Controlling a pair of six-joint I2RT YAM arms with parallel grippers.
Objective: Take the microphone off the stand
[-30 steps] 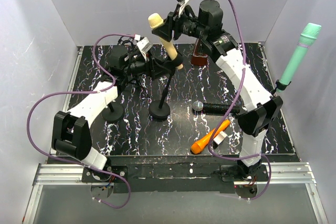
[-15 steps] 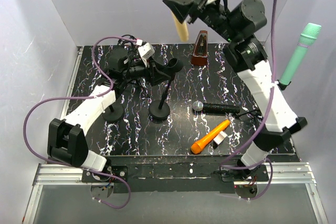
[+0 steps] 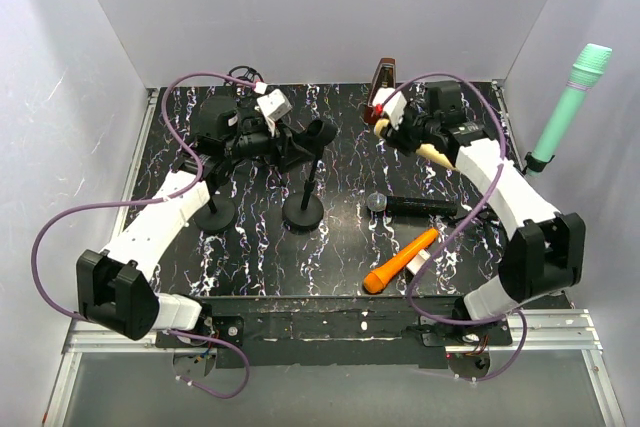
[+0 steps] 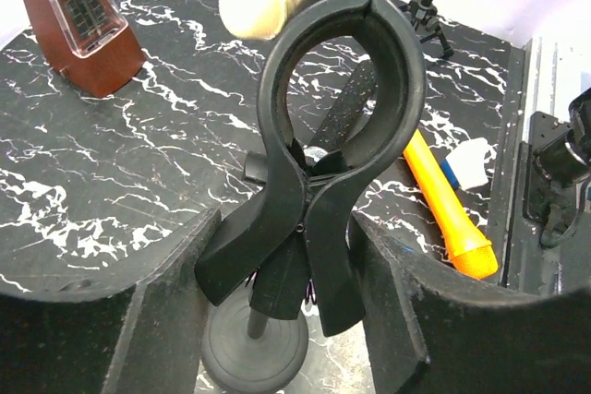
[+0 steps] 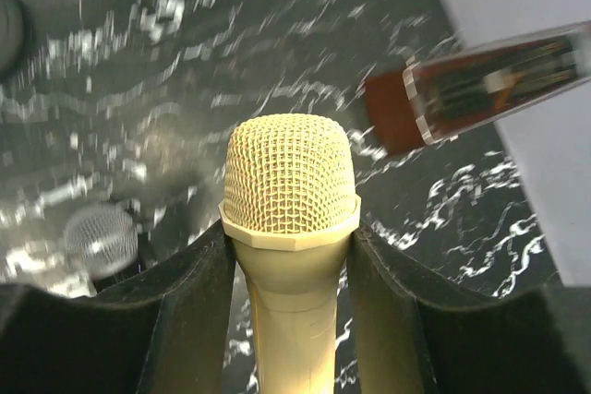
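The cream microphone (image 5: 289, 173) is clear of the stand, slanted well over between the fingers of my right gripper (image 5: 289, 232), which is shut on its neck. From above, that gripper (image 3: 412, 137) is low at the back right, and a cream piece of the microphone (image 3: 435, 154) shows under it. The black stand (image 3: 303, 209) stands mid-table. Its spring clip (image 4: 337, 89) has a closed, empty ring. My left gripper (image 4: 291, 320) has a finger on each side of the clip's handles, touching them. It (image 3: 295, 144) is at the top of the stand.
A brown metronome (image 3: 383, 79) stands just behind the right gripper. A black microphone (image 3: 415, 205) and an orange one (image 3: 400, 260) lie to the right of the stand. A second round base (image 3: 215, 213) stands on the left. A green microphone (image 3: 570, 107) rises by the right wall.
My right gripper brought the cream microphone down from high above the table to the back right, near the metronome. My left gripper has widened slightly around the clip's handles.
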